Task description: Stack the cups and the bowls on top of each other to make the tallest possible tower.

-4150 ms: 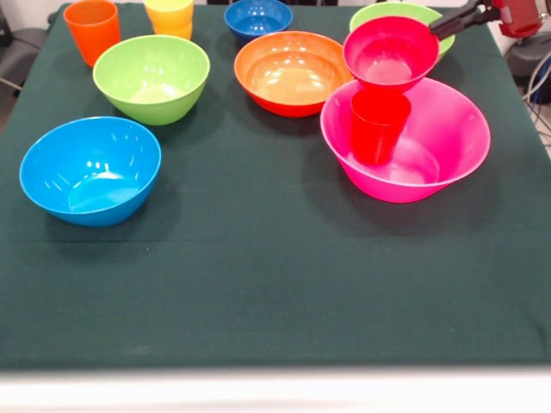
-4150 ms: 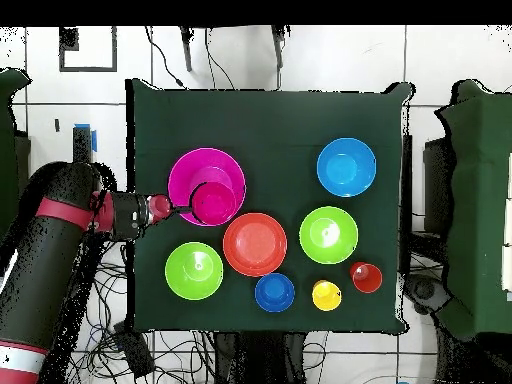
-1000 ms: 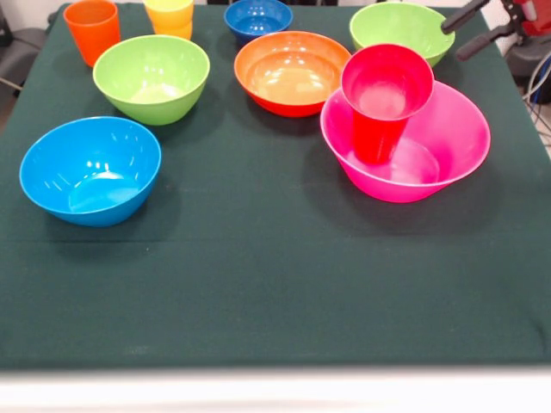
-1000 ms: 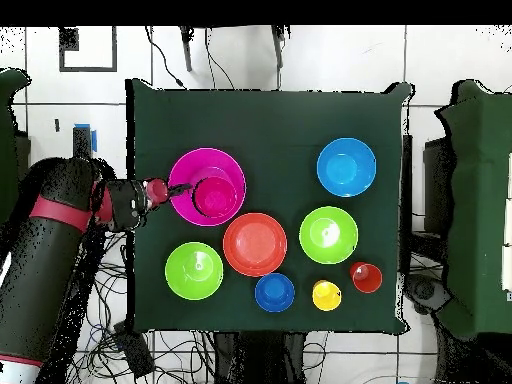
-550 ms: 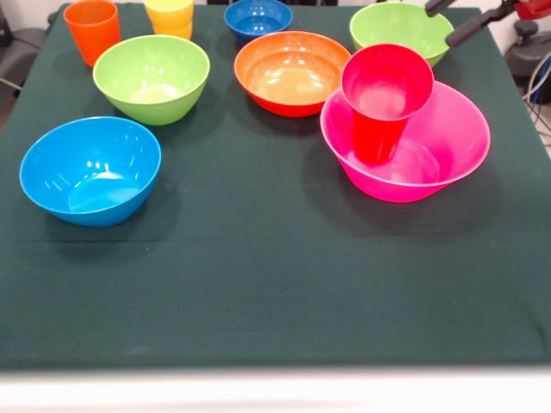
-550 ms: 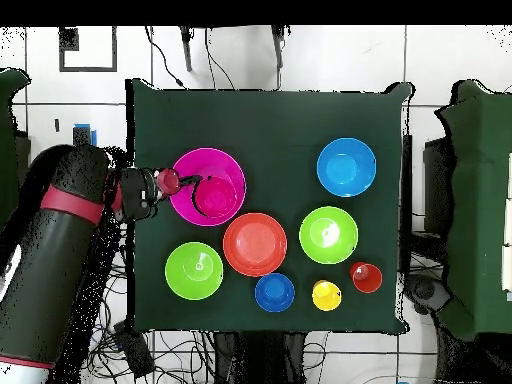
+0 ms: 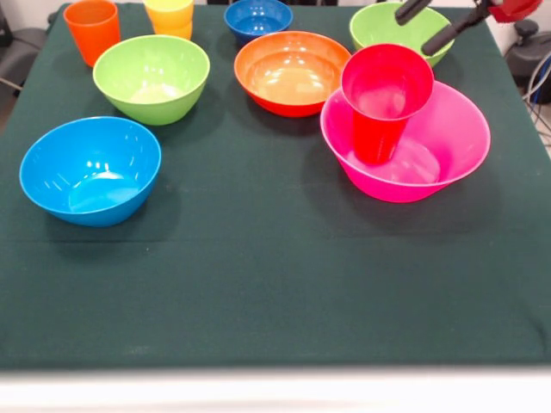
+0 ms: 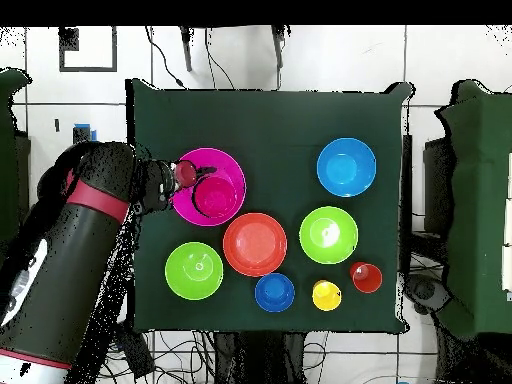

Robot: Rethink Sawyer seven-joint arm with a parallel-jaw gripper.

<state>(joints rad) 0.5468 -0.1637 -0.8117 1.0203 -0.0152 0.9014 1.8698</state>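
A: So, from the front, where does the tower (image 7: 387, 112) stand?

B: By the desk's (image 7: 258, 284) right edge: the red cup (image 7: 379, 129) stands upright in the big pink bowl (image 7: 448, 129), and the small crimson bowl (image 7: 387, 79) sits on the cup's mouth. The claw (image 7: 426, 24) hangs above the pink bowl's right side, its two dark fingers (image 7: 443, 39) spread and holding nothing, in line with the lime green bowl (image 7: 387, 26) behind.

A: And the rest?

B: An orange bowl (image 7: 291, 73) just left of the tower, a second green bowl (image 7: 151, 77), a light blue bowl (image 7: 90, 170) near the left edge, and an orange cup (image 7: 92, 30), yellow cup (image 7: 170, 15) and dark blue bowl (image 7: 257, 17) along the far edge.

A: From overhead?

B: The arm (image 8: 70, 260) reaches in from the desk's (image 8: 270, 115) left edge; the claw (image 8: 190, 175) is over the pink bowl's (image 8: 225, 165) rim, beside the crimson bowl (image 8: 215, 197).
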